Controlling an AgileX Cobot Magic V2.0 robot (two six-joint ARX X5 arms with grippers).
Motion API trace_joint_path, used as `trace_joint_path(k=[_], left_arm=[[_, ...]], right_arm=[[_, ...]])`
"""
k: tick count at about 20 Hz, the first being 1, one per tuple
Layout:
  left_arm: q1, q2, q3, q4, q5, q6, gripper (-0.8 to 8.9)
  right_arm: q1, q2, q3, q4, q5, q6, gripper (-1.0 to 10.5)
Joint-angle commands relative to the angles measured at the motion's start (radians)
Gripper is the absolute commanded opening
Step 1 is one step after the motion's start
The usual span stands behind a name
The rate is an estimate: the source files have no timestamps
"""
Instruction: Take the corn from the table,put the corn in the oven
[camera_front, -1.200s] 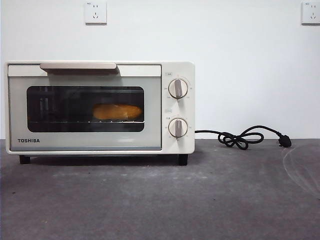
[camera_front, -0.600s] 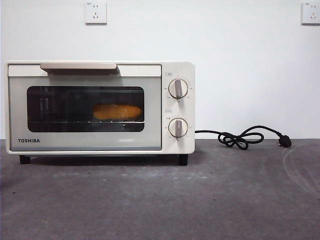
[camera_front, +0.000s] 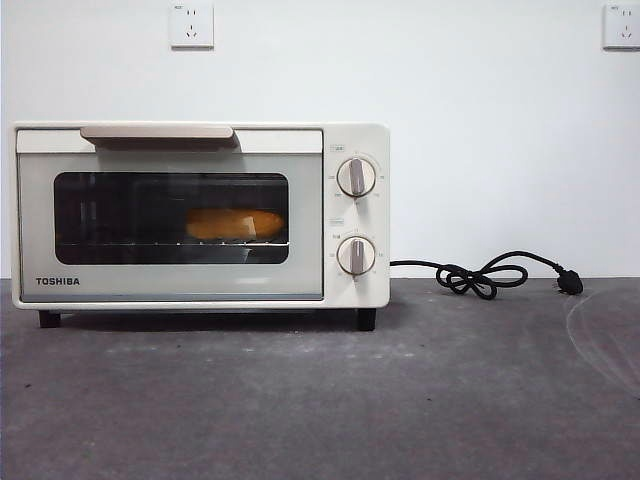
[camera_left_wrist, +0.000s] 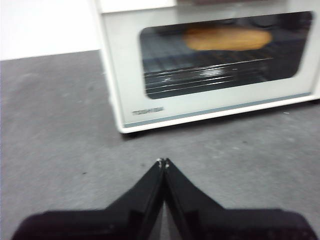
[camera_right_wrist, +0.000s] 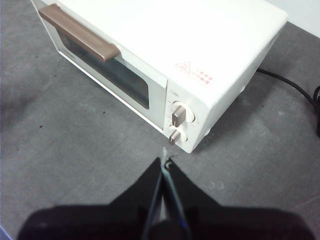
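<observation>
— Corn (camera_front: 234, 224): where was it?

— On the rack inside the oven (camera_front: 355, 290), behind the shut glass door, toward three o'clock of the window. My left gripper (camera_left_wrist: 163, 162) hung over the tabletop (camera_front: 320, 400) in front of the door, fingers pressed together on nothing. My right gripper (camera_right_wrist: 165, 161), fingers likewise together and empty, sat just off the knob corner.

— And doing the step well?

— I judged the placing done; the sound move was lifting both arms straight back, clear of the handle (camera_right_wrist: 77, 32) and knobs.

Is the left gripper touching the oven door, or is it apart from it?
Apart. In the left wrist view, bare table lies between the shut left gripper and the oven.
</observation>
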Motion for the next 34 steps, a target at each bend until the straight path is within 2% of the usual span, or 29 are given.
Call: trace_joint_path(k=[1,17,18,20,22,23,26,28,32,34], left_arm=[[-0.002,-0.002,-0.008,0.005,-0.034,-0.016,-0.03],[-0.002,0.015,-0.008,0.008,-0.030,-0.013,-0.04],[-0.002,0.015,-0.008,0.008,-0.030,-0.013,-0.03],[-0.002,0.015,-0.008,0.008,-0.030,-0.013,-0.03],[-0.002,0.018,-0.008,0.008,-0.030,-0.013,-0.03],[-0.002,0.021,-0.008,0.008,-0.030,-0.013,-0.04],[-0.002,0.024,-0.008,0.008,-0.030,-0.013,-0.03],[-0.002,0.025,-0.008,0.008,-0.030,-0.013,-0.03],[-0.002,0.027,-0.008,0.008,-0.030,-0.013,-0.03],[-0.002,0.028,-0.008,0.008,-0.030,-0.013,-0.03]], right_arm=[[0.000,0.004,0.002,-0.002,0.008,0.010,-0.1],[0.000,0.004,0.002,0.000,0.013,0.010,-0.1],[0.000,0.004,0.002,-0.005,0.017,0.005,-0.1],[-0.008,0.004,0.000,-0.025,0.058,-0.078,-0.1],[-0.083,0.003,-0.001,-0.003,0.074,-0.117,-0.1],[-0.131,-0.004,-0.006,0.032,0.052,-0.119,-0.1],[-0.301,-0.052,-0.069,0.162,-0.144,-0.118,-0.1],[-0.420,-0.117,-0.161,0.242,-0.240,-0.118,-0.1],[-0.632,-0.347,-0.477,0.426,-0.266,-0.083,-0.1],[-0.700,-0.486,-0.662,0.545,-0.266,-0.084,-0.1]])
